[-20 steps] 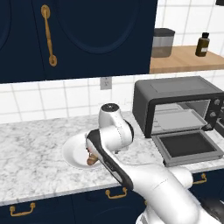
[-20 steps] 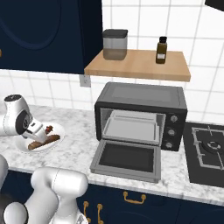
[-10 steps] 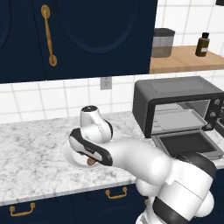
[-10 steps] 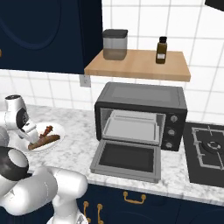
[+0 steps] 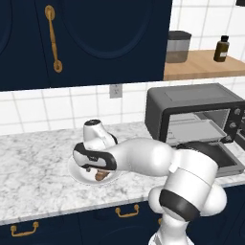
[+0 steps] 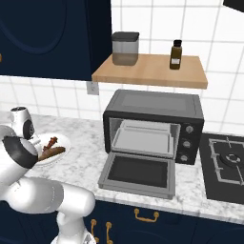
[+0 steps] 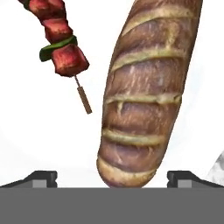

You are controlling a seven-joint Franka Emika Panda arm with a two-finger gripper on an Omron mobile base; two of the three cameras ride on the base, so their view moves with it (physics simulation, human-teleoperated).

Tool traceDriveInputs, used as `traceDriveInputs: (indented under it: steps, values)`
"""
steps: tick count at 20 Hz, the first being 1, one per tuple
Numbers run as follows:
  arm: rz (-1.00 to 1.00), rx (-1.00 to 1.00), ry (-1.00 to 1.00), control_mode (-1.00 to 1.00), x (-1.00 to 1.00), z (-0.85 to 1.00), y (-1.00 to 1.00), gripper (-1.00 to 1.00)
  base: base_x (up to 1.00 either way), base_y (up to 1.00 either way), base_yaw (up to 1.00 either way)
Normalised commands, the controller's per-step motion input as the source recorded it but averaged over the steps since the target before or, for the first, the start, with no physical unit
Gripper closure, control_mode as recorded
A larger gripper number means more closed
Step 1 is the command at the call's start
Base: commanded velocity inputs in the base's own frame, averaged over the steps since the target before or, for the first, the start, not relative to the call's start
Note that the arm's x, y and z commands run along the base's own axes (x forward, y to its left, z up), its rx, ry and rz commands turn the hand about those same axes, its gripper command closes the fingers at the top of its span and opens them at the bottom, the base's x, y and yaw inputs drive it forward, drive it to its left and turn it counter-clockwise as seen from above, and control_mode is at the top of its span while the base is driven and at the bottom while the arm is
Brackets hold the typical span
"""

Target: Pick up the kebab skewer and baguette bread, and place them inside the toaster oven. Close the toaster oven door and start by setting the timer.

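Down low over the plate [image 6: 64, 143], right on top of the food. Gripper [image 7: 112, 178] spread wide, fingers [image 7: 41, 177] far apart at either side, one tip left, one tip right. Baguette [image 7: 146, 92] lying straight up the middle between them, near end rounded and close between the tips. No contact visible: clear white plate showing between each tip and the crust. Nothing held, hand released.

Skewer [image 7: 61, 48] lying just left of the baguette in the hand view, angled, red meat chunks with a green piece between, bare wooden stick end pointing toward the baguette but stopping short. Outside the finger span? Hard to say; the stick end sits well above the left tip.

From the right base view: baguette [image 6: 51, 152] and skewer [image 6: 50, 141] side by side on the plate, at the left of the marble counter [image 6: 86, 162], arm bent over them. From the left base view: plate [image 5: 76, 173] mostly hidden under the hand, a bit of brown food peeking out below it.

Oven [image 6: 155, 125] well apart to the right, against the tiled wall, under a wooden shelf [image 6: 147, 70]. Door [image 6: 139, 174] dropped flat open toward the counter edge, tray visible inside, knobs down the right side.
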Motion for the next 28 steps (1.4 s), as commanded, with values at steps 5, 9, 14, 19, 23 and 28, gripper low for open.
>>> traceDriveInputs:
  steps: [5,9,14,19,23,28]
  values:
    - [-0.13,0.00,0.00,-1.00,-0.09,-0.20,-0.23,-1.00,0.00,0.00,0.00]
    - [-0.11,0.00,0.00,-1.00,-0.02,-0.26,-0.21,-1.00,0.00,0.00,0.00]
    - [-0.04,0.00,0.00,-1.00,0.00,-0.13,-0.02,1.00,0.00,0.00,0.00]
    - [0.00,0.00,0.00,-1.00,0.00,0.00,0.00,1.00,0.00,0.00,0.00]
    - [0.02,0.00,0.00,-1.00,-0.34,0.67,-0.20,1.00,0.00,0.00,0.00]
    - [0.20,0.00,0.00,-1.00,-0.90,0.95,-0.84,1.00,0.00,0.00,0.00]
